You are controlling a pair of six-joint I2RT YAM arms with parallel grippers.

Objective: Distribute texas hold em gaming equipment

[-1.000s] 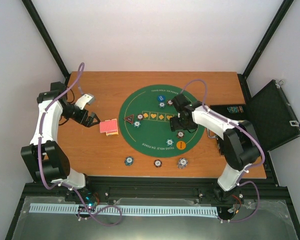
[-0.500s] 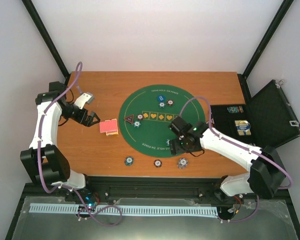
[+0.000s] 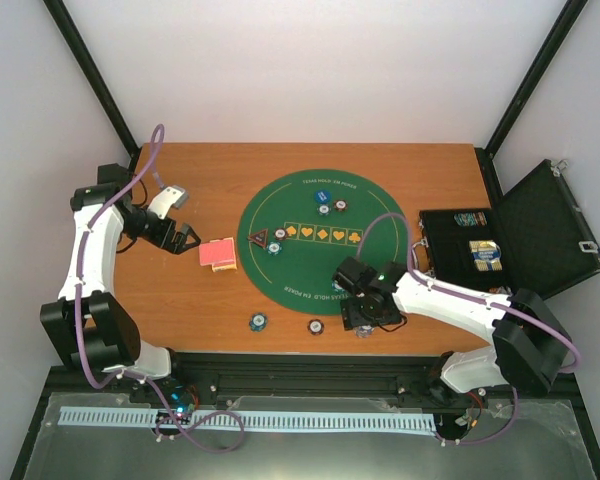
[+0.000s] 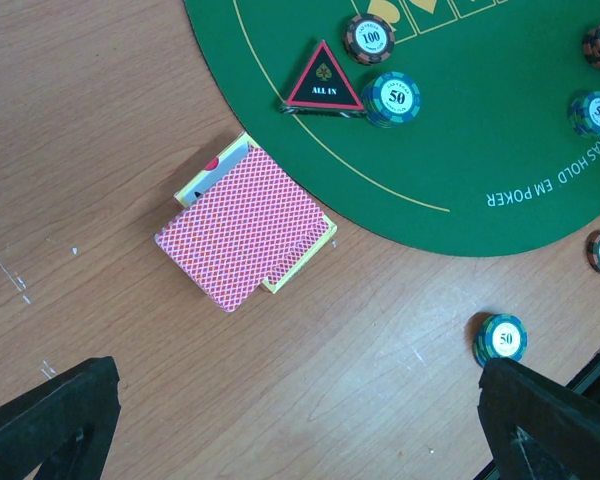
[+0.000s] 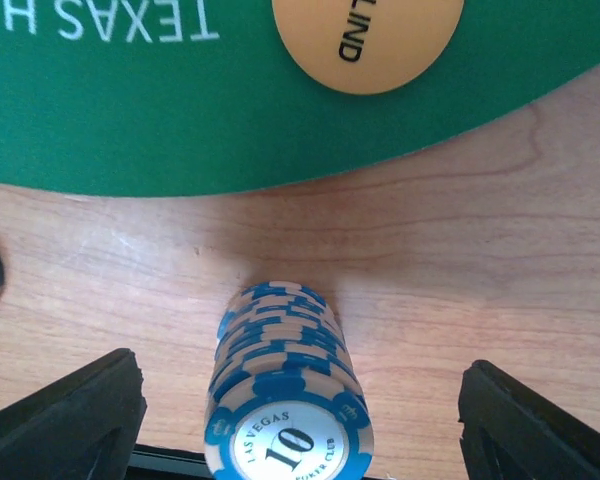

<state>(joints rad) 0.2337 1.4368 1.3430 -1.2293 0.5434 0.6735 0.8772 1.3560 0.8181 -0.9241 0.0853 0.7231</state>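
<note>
Over the last second the right gripper (image 3: 364, 318) has swung from the middle of the green mat (image 3: 280, 270) towards the near edge of the bench (image 3: 180, 300). It now sits low over the blue-and-white chip stack (image 5: 285, 390), which stands on bare wood just off the mat's near rim. In the right wrist view the jaws are spread wide, one on either side of the stack and clear of it, so nothing is pinched yet. The orange button disc (image 5: 368, 40) lies on the felt just beyond, untouched.

The left gripper (image 3: 185, 238) has not moved in that time. It hangs left of the red-backed cards (image 4: 245, 225), jaws spread and empty, with the deck lying slightly fanned on the wood beside the mat's left edge. The triangular marker (image 4: 323, 80) and several chips rest on the felt, and two more chip stacks (image 3: 258, 321) sit along the near edge of the bench.

The shift suggests the right arm has finished on the mat and is lining up to grasp this stack, probably to re-seat it. The deal-out looks partly done, with the cards still waiting.
</note>
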